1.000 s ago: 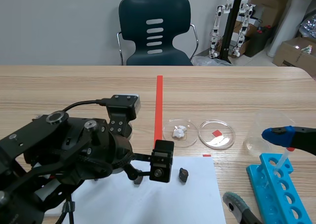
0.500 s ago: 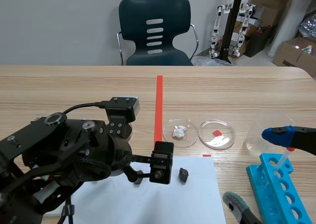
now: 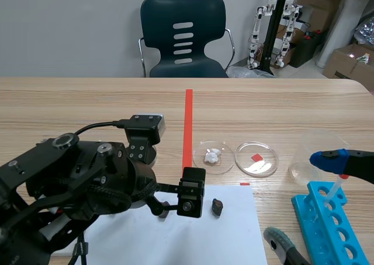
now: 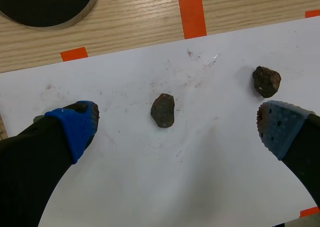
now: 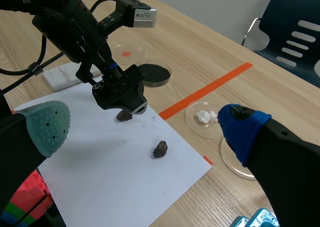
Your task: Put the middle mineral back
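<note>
Three dark brown minerals lie on the white paper (image 4: 210,187). The middle mineral (image 4: 163,110) rests flat between and just ahead of my open left gripper (image 4: 175,132). A second mineral (image 4: 266,81) sits beside the tip of one of its fingers, and a third (image 4: 80,107) peeks out at the other blue pad. In the scene view the left gripper (image 3: 175,206) hovers low over the paper, with one mineral (image 3: 217,206) to its right and the middle one (image 3: 163,212) half hidden. My right gripper (image 5: 145,129) stands open, off to the right near the rack.
A petri dish with white bits (image 3: 213,156) and a glass dish (image 3: 255,158) with a small red piece stand beyond the paper. A glass beaker (image 3: 318,151) and a blue test-tube rack (image 3: 330,227) are at the right. A dish of black material (image 5: 152,73) sits by the orange tape line (image 3: 188,125).
The left arm has held still over the paper. The minerals and the right arm have not moved.
</note>
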